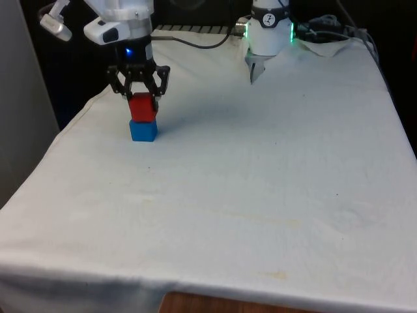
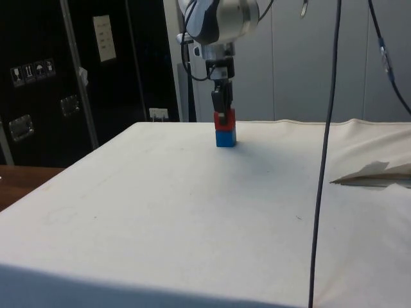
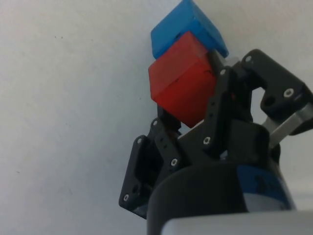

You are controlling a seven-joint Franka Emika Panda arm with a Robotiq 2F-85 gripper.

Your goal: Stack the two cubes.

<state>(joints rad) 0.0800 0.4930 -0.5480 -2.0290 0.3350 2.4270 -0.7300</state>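
**Red cube sitting on blue, gripper clamped around it**

So here's what you've got on the table. The small red cube (image 1: 143, 107) is resting right on top of the small blue cube (image 1: 143, 130), near the far corner of the white tablecloth (image 1: 247, 189) on the front view's left. The stack looks slightly twisted, since the red one isn't squared up with the blue one underneath. Your black two-finger gripper (image 1: 139, 96) is straight above it, fingers pinched narrow onto the red cube's sides. From the side view, the red cube (image 2: 224, 119) sits flush on the blue (image 2: 225, 138). In the wrist view one finger (image 3: 217, 103) presses the red face (image 3: 180, 83).
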